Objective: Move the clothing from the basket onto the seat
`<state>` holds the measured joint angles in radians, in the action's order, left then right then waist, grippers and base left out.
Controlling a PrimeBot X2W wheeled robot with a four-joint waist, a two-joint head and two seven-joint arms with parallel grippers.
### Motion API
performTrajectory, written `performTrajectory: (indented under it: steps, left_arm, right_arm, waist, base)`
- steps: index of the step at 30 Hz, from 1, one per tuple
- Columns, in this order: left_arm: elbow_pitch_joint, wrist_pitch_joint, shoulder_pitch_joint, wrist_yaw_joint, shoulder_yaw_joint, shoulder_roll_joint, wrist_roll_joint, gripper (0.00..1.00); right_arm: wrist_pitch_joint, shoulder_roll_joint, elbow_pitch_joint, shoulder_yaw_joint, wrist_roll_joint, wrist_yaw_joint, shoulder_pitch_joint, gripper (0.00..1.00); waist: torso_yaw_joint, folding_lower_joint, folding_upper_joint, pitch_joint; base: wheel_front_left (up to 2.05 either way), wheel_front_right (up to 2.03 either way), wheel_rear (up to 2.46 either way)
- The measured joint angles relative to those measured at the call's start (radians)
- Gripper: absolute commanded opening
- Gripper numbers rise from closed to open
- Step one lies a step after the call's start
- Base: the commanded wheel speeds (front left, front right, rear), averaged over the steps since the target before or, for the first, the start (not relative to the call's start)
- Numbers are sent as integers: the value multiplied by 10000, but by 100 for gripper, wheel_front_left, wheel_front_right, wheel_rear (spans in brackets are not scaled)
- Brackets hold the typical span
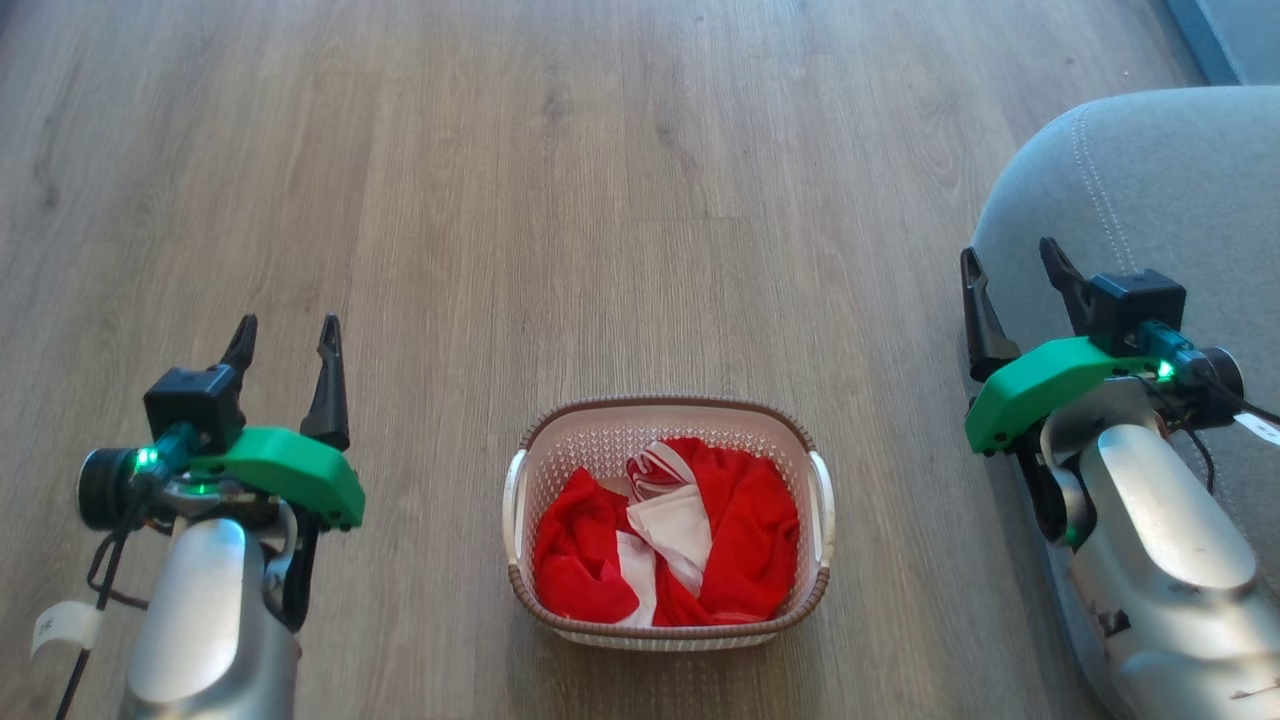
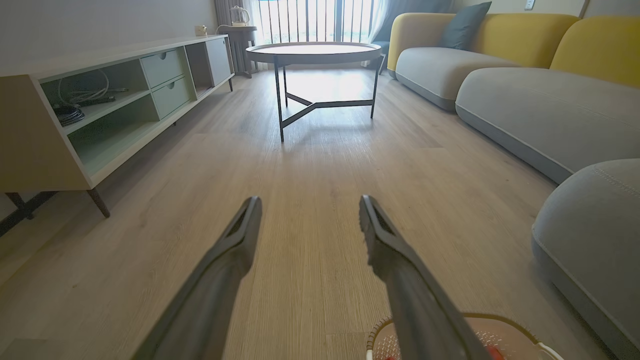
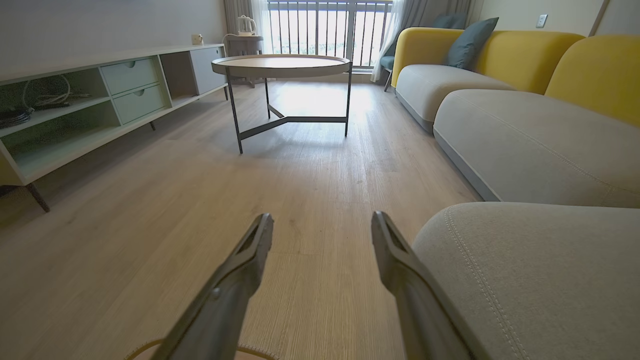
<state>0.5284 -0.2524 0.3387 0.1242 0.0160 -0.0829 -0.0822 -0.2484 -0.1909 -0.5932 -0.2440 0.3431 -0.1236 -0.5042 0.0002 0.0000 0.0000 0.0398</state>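
Red clothing (image 1: 750, 520) right of left claw (image 1: 287, 325)

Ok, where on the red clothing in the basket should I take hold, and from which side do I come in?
Pinch the bunched white-and-striped fold near the middle of the clothing, coming straight down from above. The basket walls ring the pile, so a sideways approach looks blocked, and that crumpled ridge seems to stand highest.

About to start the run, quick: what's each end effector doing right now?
Left end effector: open, holding nothing.
Right end effector: open, holding nothing.
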Motion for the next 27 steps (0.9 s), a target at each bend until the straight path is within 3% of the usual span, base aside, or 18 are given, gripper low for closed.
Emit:
performTrajectory:
  steps: [15,27]
  left_arm:
    - [132,0,2,2,-6,38,-4,100]
    - [73,0,445,2,-351,146,-370,100]
  right_arm:
    - [-2,0,207,128,8,0,0,100]
    - [-2,107,1348,460,-221,0,-489,100]
  waist:
    - [-24,0,0,131]
    - [-156,0,0,1401]
  base:
    - [0,0,0]
    - [0,0,0]
